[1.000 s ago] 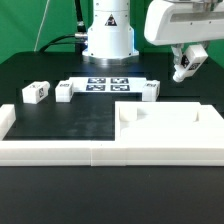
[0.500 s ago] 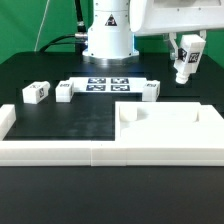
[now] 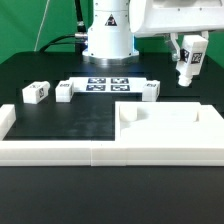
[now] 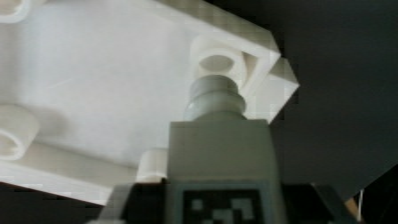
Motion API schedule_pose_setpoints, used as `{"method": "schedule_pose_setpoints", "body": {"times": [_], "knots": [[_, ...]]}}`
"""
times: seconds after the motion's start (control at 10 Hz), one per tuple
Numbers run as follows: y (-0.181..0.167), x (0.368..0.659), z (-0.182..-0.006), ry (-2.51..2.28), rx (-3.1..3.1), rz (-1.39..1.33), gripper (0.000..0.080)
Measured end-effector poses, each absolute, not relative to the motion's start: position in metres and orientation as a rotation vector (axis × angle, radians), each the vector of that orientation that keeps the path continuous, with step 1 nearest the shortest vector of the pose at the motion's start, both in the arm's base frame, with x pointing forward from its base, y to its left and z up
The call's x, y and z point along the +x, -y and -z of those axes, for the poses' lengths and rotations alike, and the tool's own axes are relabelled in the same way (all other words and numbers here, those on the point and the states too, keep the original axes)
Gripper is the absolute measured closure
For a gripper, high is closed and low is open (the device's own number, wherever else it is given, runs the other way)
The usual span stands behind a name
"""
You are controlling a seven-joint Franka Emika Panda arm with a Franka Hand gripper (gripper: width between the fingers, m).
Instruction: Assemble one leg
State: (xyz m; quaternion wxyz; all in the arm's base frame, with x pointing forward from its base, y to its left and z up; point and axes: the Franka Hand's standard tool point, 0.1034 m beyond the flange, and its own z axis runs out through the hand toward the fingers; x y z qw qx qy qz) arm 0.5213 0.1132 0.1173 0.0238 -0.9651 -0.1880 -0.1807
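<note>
My gripper is shut on a leg, a small white block with a tag, held upright in the air at the exterior view's right, above the far corner of the large white panel. In the wrist view the held leg runs out from my gripper, its stepped tip close over a round socket at the panel's corner. Three more legs lie on the table: two at the exterior view's left and one by the marker board's end.
The marker board lies in front of the robot base. Long white border rails run along the front and the exterior view's left, around the black mat.
The gripper has turned, so the held leg went from tilted to upright, and it shifted slightly. In the last half second the gripper has kept moving with the leg.
</note>
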Motion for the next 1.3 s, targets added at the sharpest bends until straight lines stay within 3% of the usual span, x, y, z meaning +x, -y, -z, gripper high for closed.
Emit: {"method": "schedule_pose_setpoints", "body": {"times": [0.1,0.5,1.0,1.3], "knots": [[-0.116,0.545,-0.122,0.569,-2.982,0.564,0.0512],[-0.109,0.611,-0.106,0.629,-2.96,0.629,0.0512],[-0.107,0.604,-0.101,0.625,-2.96,0.655,0.0512],[-0.109,0.628,-0.099,0.617,-2.954,0.656,0.0512]]}}
